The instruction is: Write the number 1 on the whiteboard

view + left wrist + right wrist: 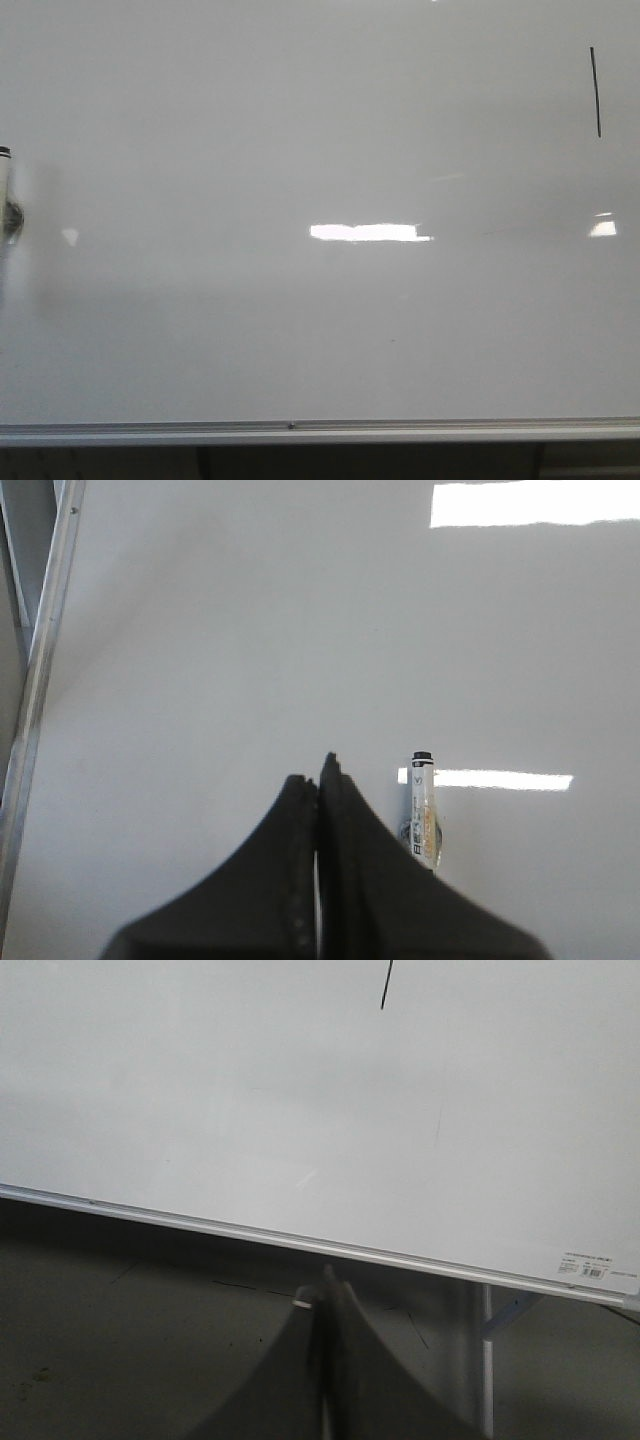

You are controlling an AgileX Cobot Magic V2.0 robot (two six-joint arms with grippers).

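The whiteboard (320, 300) was a large glossy white-grey panel, smooth, with bright rectangular light reflections across its middle and a silver metal rail (320, 430) along its near edge. The number 1 (596, 92) appeared as a short, thin black stroke, nearly vertical and slightly slanted, at the far right of the board; it was tiny against the panel. The right wrist view showed the same stroke (385, 988) partly cut off at the frame edge. A white marker pen (424, 810) with a black end and printed label sat upright on the board at its left edge, just beside the left gripper (320, 775). That gripper's matte black tapered fingers were pressed together, holding nothing. The right gripper (328, 1285) sat off the board, beyond the rail, over a dark grey floor (120, 1340); its jaws were likewise closed and empty. A small printed sticker (590, 1265) marked the board's corner, with a pale metal stand leg (487, 1360) below it.
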